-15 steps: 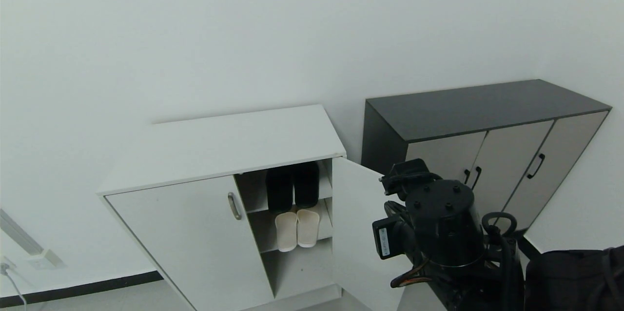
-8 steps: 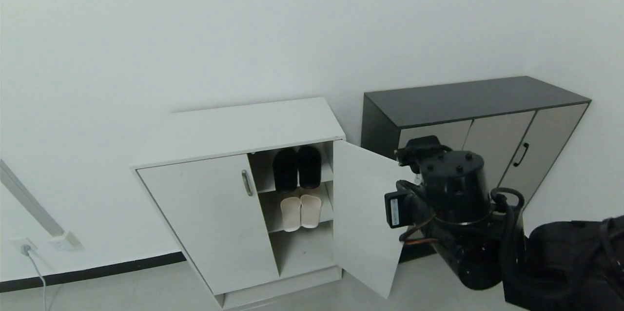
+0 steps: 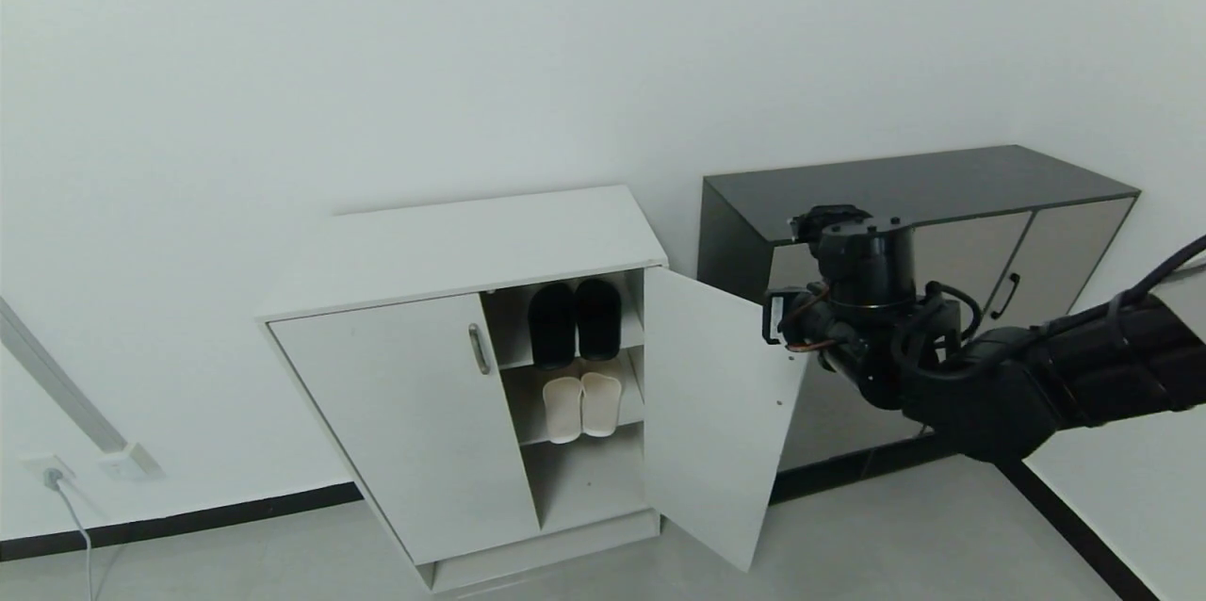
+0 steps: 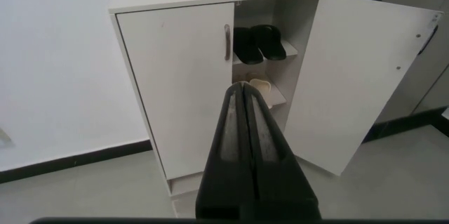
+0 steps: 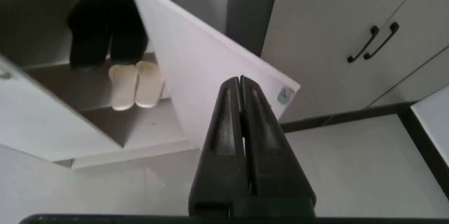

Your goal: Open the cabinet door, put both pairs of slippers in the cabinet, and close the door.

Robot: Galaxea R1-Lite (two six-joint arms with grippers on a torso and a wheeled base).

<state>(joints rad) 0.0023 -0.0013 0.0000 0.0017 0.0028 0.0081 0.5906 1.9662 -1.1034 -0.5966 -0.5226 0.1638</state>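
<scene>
Right wrist view: door beyond right hand

The cabinet is white, with black slippers and cream slippers.

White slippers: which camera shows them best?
The right wrist view: the white slippers show whole and nearest. The head view shows the white slippers whole but farther off; in the left wrist view the left pincer covers part of them.
</scene>
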